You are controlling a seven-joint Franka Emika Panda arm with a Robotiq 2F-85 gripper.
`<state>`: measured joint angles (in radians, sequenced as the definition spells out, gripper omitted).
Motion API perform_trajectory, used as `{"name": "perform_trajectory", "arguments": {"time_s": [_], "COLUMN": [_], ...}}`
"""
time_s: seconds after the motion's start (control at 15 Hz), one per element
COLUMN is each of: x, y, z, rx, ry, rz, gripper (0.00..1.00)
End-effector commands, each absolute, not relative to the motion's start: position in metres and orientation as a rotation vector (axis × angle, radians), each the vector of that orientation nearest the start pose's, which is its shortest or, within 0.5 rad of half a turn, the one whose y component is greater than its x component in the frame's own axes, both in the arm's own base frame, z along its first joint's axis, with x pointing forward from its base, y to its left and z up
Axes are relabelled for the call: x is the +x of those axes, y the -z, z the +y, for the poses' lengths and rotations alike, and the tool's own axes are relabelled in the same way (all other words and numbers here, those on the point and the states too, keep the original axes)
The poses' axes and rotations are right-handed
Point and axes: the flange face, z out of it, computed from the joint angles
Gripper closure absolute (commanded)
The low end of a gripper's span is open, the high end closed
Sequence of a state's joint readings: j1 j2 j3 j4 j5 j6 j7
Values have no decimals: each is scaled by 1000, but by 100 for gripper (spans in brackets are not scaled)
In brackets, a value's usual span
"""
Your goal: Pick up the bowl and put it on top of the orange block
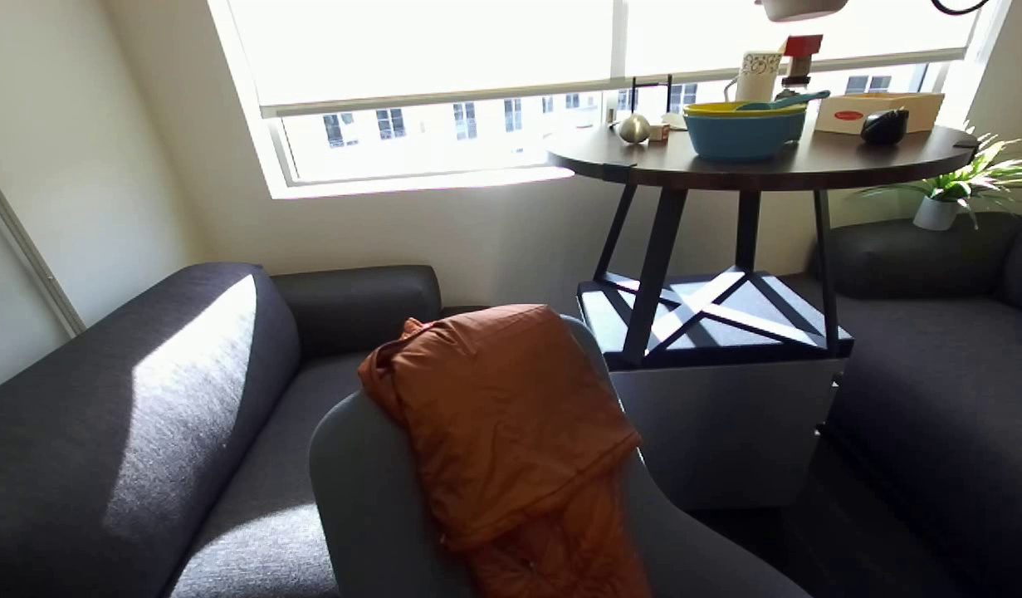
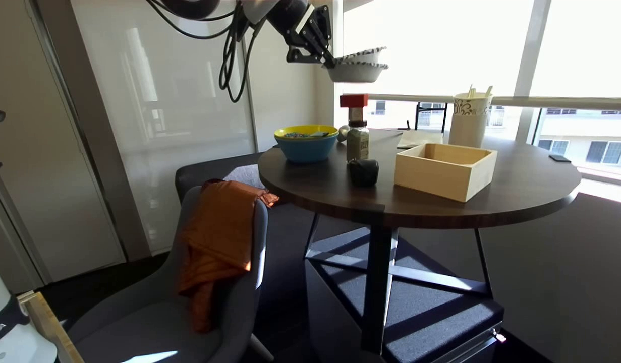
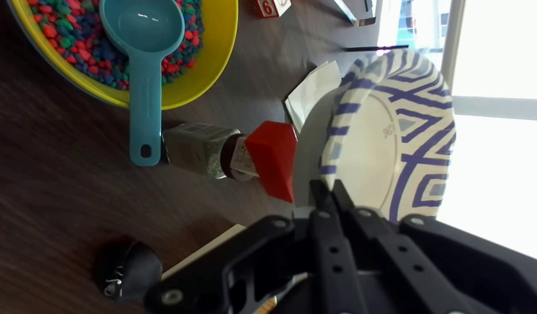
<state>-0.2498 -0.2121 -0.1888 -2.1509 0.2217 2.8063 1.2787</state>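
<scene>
The bowl is pale with a dark purple pattern inside and shows in the wrist view (image 3: 373, 152). My gripper (image 3: 331, 192) is shut on its rim. In an exterior view the gripper (image 2: 330, 61) holds the bowl (image 2: 354, 74) in the air, slightly tilted. The orange block looks red; it tops a stack of a small block and a spice jar in an exterior view (image 2: 354, 101). It also shows in the wrist view (image 3: 272, 157). The bowl is above the block with a gap between them. In an exterior view the bowl (image 1: 803, 8) is cut by the top edge above the block (image 1: 803, 46).
The spice jar (image 2: 358, 143) stands on the round dark table (image 2: 310, 194). Beside it are a blue-and-yellow bowl (image 2: 306, 150) with a blue scoop (image 3: 145, 100), a black object (image 2: 363, 173) and a wooden box (image 2: 431, 176). A tall patterned cup (image 2: 469, 121) stands behind.
</scene>
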Motion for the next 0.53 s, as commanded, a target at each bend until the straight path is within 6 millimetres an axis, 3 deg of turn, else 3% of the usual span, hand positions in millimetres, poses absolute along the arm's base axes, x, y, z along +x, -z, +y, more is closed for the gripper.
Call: {"name": "perform_trajectory", "arguments": {"time_s": [0.0, 0.47], "x": [486, 481], "y": [-591, -582], "z": [-247, -254], "rx": [-1417, -1421], "ry": [951, 948], "rz": [2006, 2024], "gripper": [99, 99]}}
